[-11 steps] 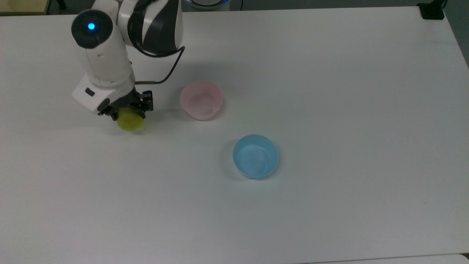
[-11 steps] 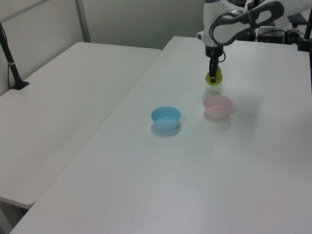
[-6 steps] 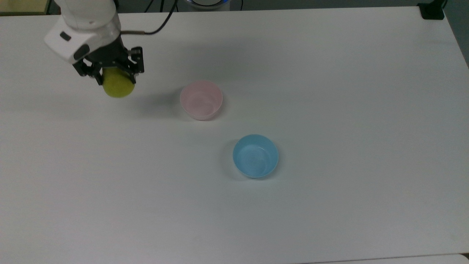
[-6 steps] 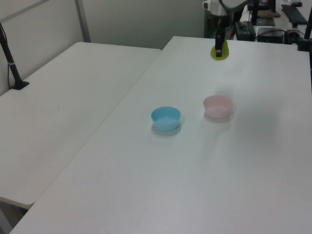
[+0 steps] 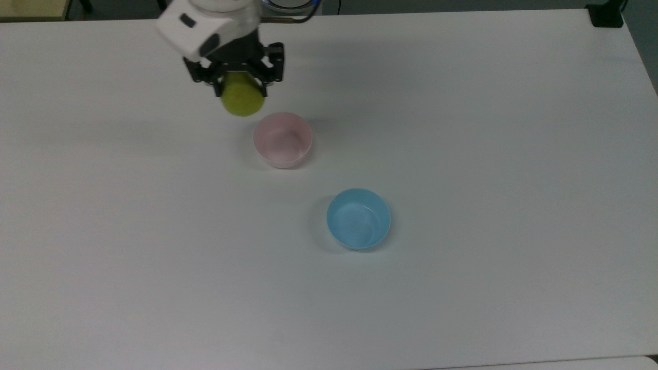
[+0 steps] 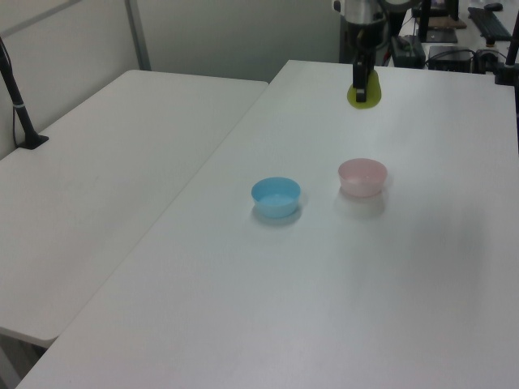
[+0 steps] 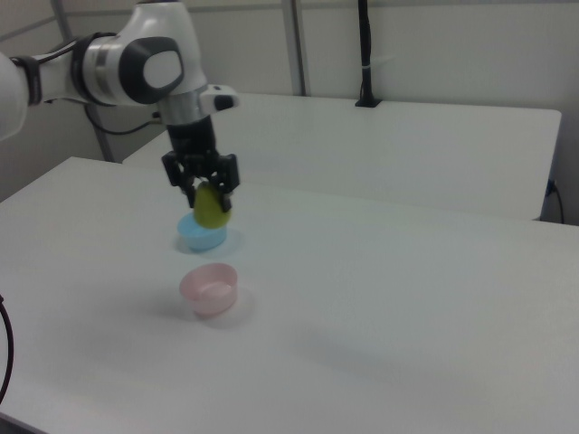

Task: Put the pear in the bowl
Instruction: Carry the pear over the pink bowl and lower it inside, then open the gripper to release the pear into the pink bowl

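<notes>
Our gripper [image 5: 239,86] is clamped on the pear [image 5: 242,101], high above the table and short of the pink bowl [image 5: 282,140], so releasing now risks it missing, bouncing off the rim or rolling away.

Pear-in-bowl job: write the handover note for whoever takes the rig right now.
Gripper: shut on the pear, holding it in the air above the table.
Pear: in the top view, just up and left of the pink bowl; in the right view it appears over the blue bowl, not yet inside the pink one.
Pink bowl: upright and empty. Blue bowl: also upright and empty, farther off; not the target.
Done: pear picked up and brought close to the pink bowl.
Left: centre over the pink bowl, lower, release, withdraw.
</notes>
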Action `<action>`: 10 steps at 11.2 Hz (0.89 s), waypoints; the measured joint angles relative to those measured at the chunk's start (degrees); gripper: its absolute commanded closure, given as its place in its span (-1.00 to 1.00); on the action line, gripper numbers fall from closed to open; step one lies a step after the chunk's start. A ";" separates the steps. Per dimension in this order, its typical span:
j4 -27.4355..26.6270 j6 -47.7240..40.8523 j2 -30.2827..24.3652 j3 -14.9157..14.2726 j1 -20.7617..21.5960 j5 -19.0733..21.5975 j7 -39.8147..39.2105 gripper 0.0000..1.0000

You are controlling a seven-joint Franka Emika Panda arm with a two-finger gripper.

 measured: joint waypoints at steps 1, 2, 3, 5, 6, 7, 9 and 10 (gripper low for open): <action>-1.24 0.00 -0.49 0.02 1.95 0.00 2.51 0.28; -2.29 0.04 -0.70 0.03 3.49 0.00 4.40 0.28; -4.11 1.48 -0.81 0.03 4.71 -0.03 5.75 0.28; -11.20 9.54 -0.69 0.02 6.35 -1.52 8.20 0.28; -15.36 14.65 -0.52 0.02 6.53 -2.41 8.76 0.28; -18.65 19.32 -0.31 -0.15 6.45 -2.64 8.81 0.28; -20.97 22.74 -0.24 -0.40 5.82 -2.67 8.81 0.28; -20.97 22.74 -0.25 -0.45 5.59 -2.67 8.81 0.28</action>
